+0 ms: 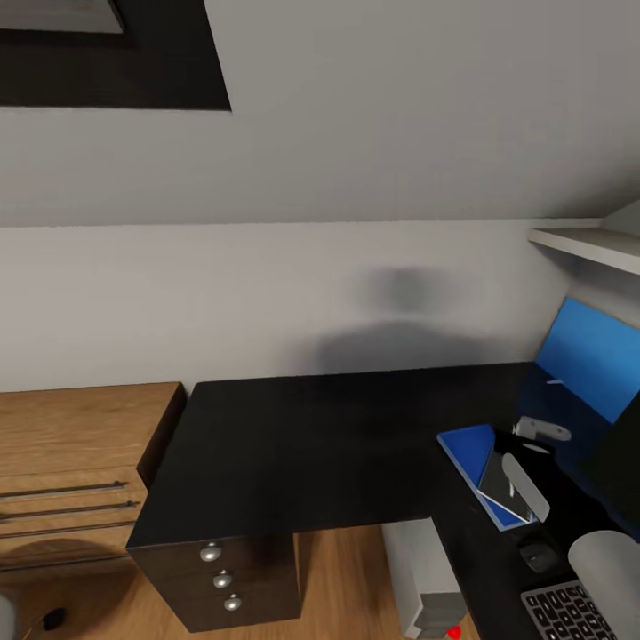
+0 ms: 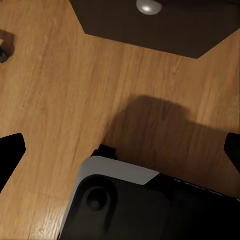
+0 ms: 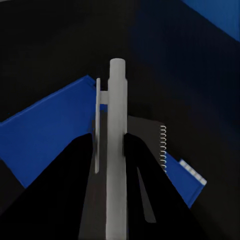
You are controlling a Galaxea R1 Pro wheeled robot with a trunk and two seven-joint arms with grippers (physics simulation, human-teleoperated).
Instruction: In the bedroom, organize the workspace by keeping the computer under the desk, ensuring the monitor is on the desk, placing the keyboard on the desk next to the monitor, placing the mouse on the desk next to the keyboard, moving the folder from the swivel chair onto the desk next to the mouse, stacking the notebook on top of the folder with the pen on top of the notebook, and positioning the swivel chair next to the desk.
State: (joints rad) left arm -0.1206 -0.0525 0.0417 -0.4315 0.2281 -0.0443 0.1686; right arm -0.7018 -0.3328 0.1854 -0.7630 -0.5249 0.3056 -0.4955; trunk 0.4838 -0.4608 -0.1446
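- On the desk (image 1: 293,444), toward its right end, the folder (image 1: 469,446) is lying flat, and the notebook (image 1: 498,484) is sitting on top of it, its wire spiral showing in our right wrist view.
- We are holding the pen (image 3: 116,150) in our right gripper (image 3: 109,150); the two dark fingers (image 3: 145,170) are pinching its pale barrel, with its clip to one side, above the notebook (image 3: 150,145) and folder (image 3: 50,135).
- From the head, the pen (image 1: 524,484) is lying slantwise over the notebook; we cannot tell whether it is touching the cover.
- Just nearer us, the mouse (image 1: 536,556) is sitting on the desk beside the keyboard (image 1: 569,613).
- Under the desk, the computer (image 1: 427,578) is standing on the floor (image 1: 347,587).
- Our left gripper (image 2: 120,150) is hanging over the floor (image 2: 60,100) with its jaws spread wide and nothing between them.
- A black drawer unit (image 1: 213,569) with silver knobs is standing under the desk's left end, next to a wooden cabinet (image 1: 80,471).
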